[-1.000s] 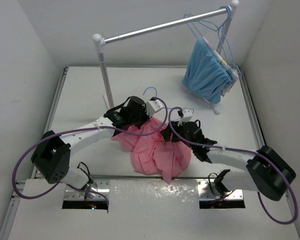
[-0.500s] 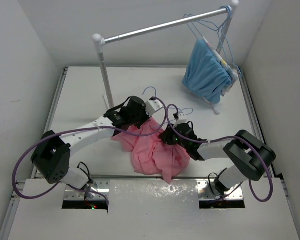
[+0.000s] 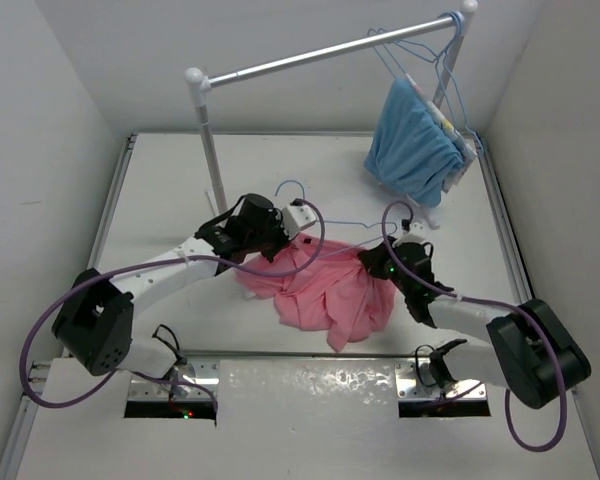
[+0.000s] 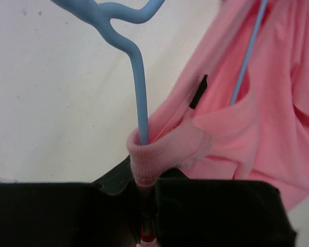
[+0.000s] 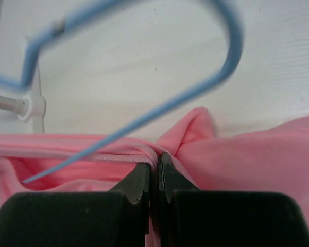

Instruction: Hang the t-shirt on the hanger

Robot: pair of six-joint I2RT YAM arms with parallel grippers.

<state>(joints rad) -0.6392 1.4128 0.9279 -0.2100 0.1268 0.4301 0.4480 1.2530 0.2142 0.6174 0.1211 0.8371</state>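
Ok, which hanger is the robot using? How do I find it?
Start at the long silver rail on white posts, then look down to the white table. The thin light-blue wire hanger is there, poking from the salmon-pink t-shirt; the other hangers hang on the rail.

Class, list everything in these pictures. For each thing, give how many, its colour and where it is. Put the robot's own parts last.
t-shirt: one, salmon pink, crumpled mid-table
hanger: one, light blue wire, threaded through the t-shirt's collar, hook toward the back
rail: one, silver on white posts, at the table's back
hanging garment: one, light blue, at the rail's right end
spare hangers: count unclear, light blue, on the rail's right end
table: one, white, under everything
left gripper: one, black, jaws shut on the t-shirt's collar
right gripper: one, black, jaws shut on a t-shirt fold
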